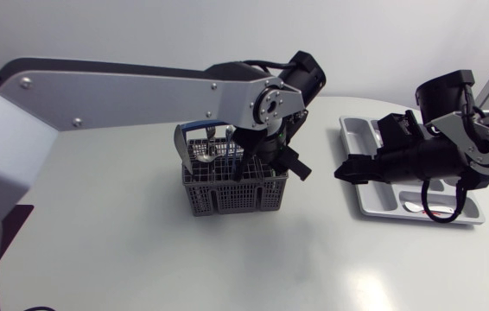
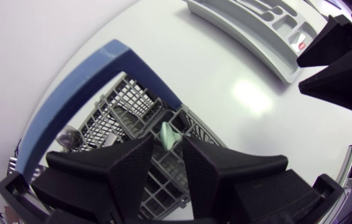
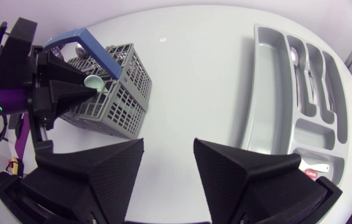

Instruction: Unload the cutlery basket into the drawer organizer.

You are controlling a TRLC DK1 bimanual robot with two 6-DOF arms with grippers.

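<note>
A grey plastic lattice cutlery basket [image 1: 236,192] with a blue arched carry handle [image 2: 117,50] stands near the middle of the pale table [image 1: 141,250], split into small open-topped cells. A rounded steel cutlery end [image 2: 70,138] shows in 1 cell by the handle's foot. A pale mint-green utensil tip [image 2: 171,134] sticks up from a cell near the basket's right end.

The left gripper [image 2: 168,142] hangs directly over the basket, tips down, with that green tip right at its end. It is not clamped on the piece, only poised around it.

The long, light grey plastic drawer organizer [image 3: 263,106] lies near the table's right edge, well apart from the basket. Steel cutlery [image 3: 295,59] already lies in its narrow lengthwise slots.

The right gripper [image 3: 168,144] hovers over the table just beside the organizer's edge nearest the basket. It points toward the basket, its 2 fingers spread wide with nothing between them.
</note>
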